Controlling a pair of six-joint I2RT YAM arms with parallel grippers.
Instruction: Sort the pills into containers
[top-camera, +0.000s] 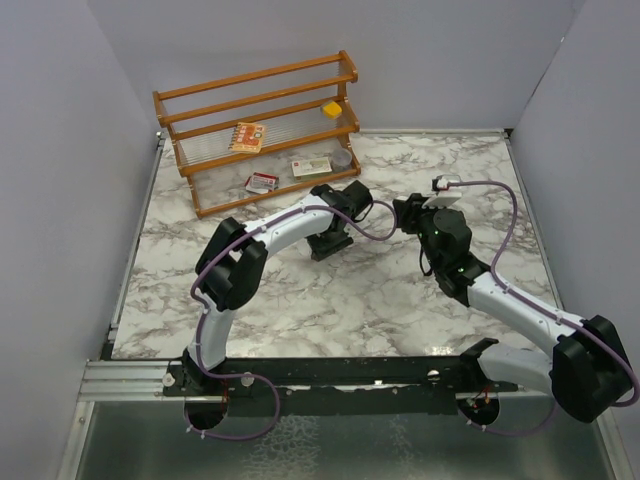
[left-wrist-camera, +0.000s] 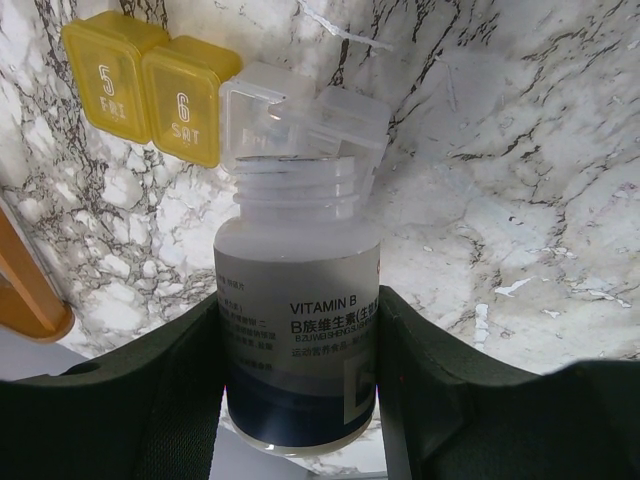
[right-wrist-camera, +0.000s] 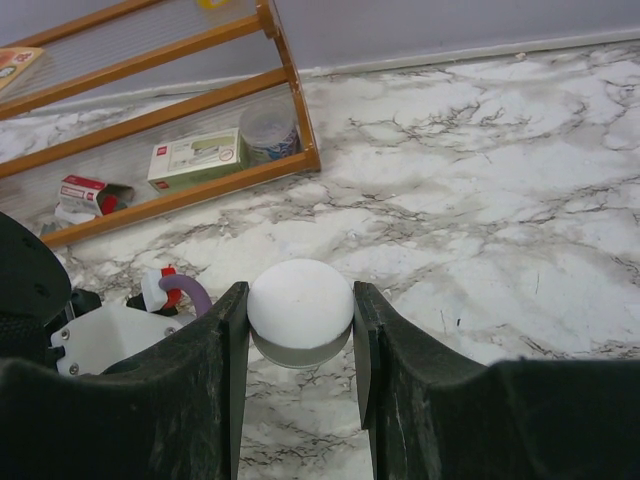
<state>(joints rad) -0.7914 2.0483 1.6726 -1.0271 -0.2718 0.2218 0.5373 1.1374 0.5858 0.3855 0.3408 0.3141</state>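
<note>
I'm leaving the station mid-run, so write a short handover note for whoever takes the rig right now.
Left end effector: shut on the Vitamin B bottle, neck uncapped, mouth near the pill box.
Right end effector: shut on a white round cap, seemingly the bottle's.
Pill box: Friday and Saturday cells are closed; the clear cell beside them has its lid up.
Done: bottle uncapped.
Left: no pills in view; pour, sort, recap.
</note>
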